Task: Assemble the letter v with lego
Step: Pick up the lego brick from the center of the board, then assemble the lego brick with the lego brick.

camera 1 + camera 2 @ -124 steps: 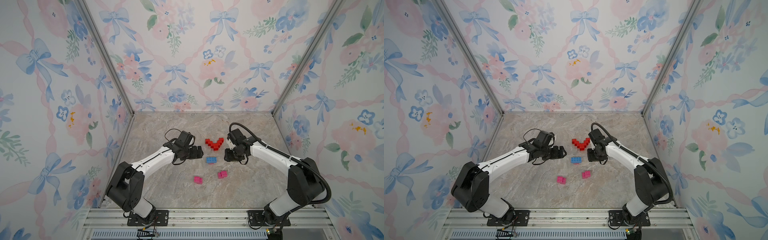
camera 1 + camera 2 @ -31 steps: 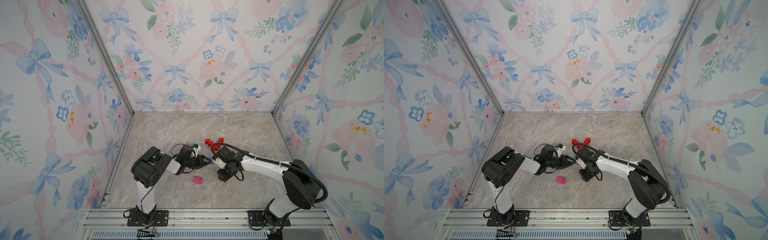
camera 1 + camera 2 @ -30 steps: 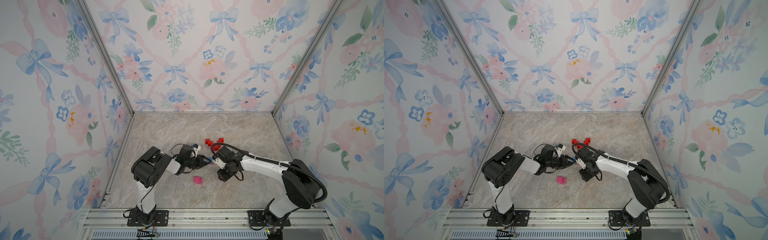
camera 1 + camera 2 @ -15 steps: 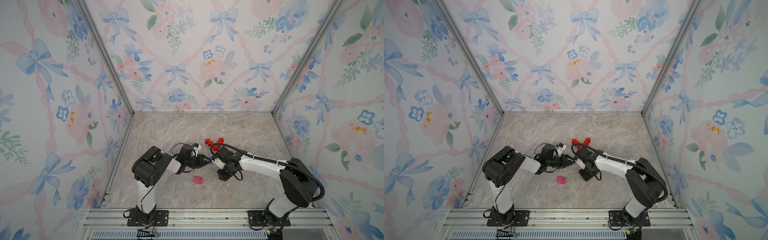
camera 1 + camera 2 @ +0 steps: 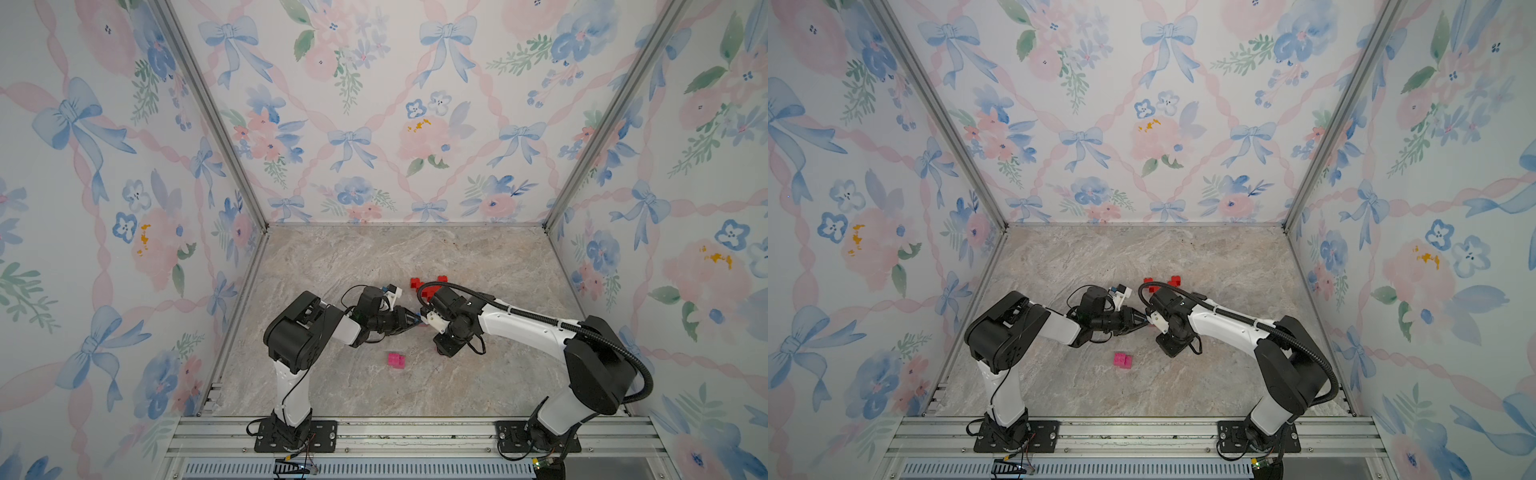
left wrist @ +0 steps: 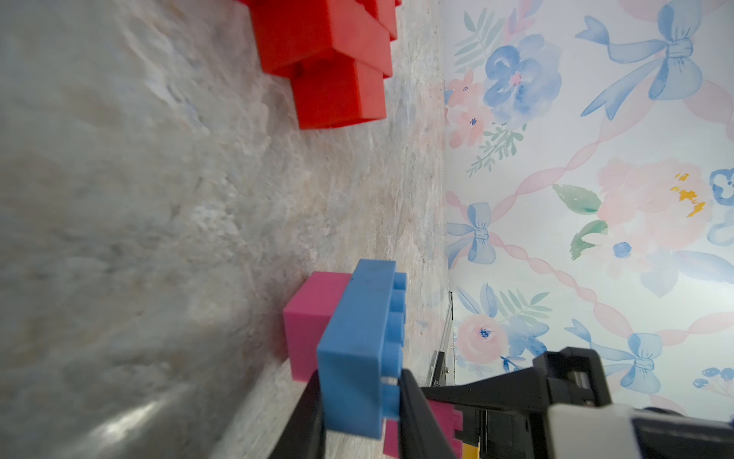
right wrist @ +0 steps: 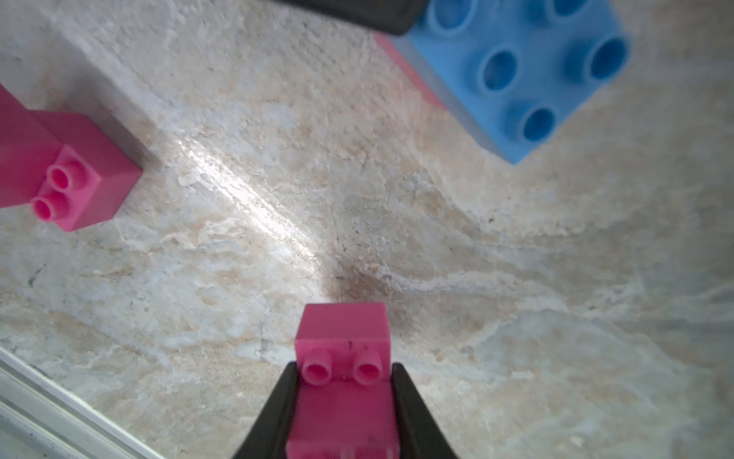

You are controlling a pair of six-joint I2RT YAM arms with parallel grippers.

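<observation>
progress in both top views: stepped cluster of red studded plastic bricks (image 5: pixel 415 284) (image 5: pixel 1174 281) lies on the marbled bench (image 5: pixel 353 257), one pink squarish studded brick (image 5: pixel 396 360) (image 5: pixel 1122 360) loose nearer the front. left wrist view: left jaws clamp the longer blue studded brick (image 6: pixel 359 341) close to the bench. right wrist view: right jaws pinch a second pink squarish brick (image 7: pixel 343 345). blue and pinks look not yet joined to the red.

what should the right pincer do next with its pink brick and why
Probably carry the pink brick across onto the blue brick: the right pincer holds it, the left pincer holds the blue one with studs facing up, and they are apart.
</observation>
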